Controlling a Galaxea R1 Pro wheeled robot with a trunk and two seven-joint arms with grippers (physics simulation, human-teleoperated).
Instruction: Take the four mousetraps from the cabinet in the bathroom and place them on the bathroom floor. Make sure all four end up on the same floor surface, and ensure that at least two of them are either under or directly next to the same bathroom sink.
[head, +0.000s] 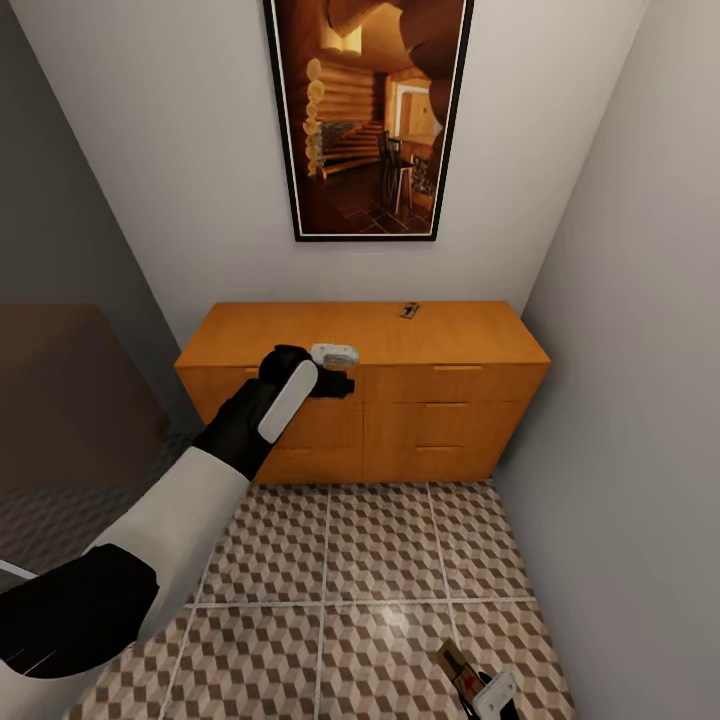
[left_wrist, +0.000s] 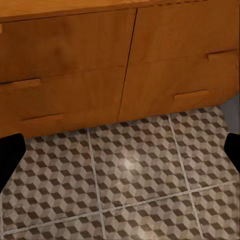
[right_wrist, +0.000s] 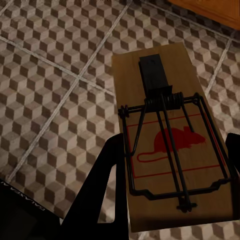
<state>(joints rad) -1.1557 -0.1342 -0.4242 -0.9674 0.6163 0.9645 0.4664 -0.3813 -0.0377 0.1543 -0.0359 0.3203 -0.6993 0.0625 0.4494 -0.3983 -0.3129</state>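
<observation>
Right gripper (right_wrist: 170, 200) clamped on a mousetrap (right_wrist: 170, 135): the wooden board sits between its two dark fingers (right_wrist: 102, 200), wire spring and red mouse print facing up, held clear above the bathroom floor (right_wrist: 55, 75). In the head view the same trap (head: 458, 668) shows low at the right, over the cube-pattern tiles.

Left gripper (head: 335, 372) raised at the front top edge of the cabinet (head: 440, 400); fingers spread wide with only tiles (left_wrist: 130, 170) and drawer fronts (left_wrist: 75, 95) between them, holding nothing.

A second mousetrap (head: 410, 310) lies on the cabinet top, beyond the left gripper toward the wall, well apart from it.
</observation>
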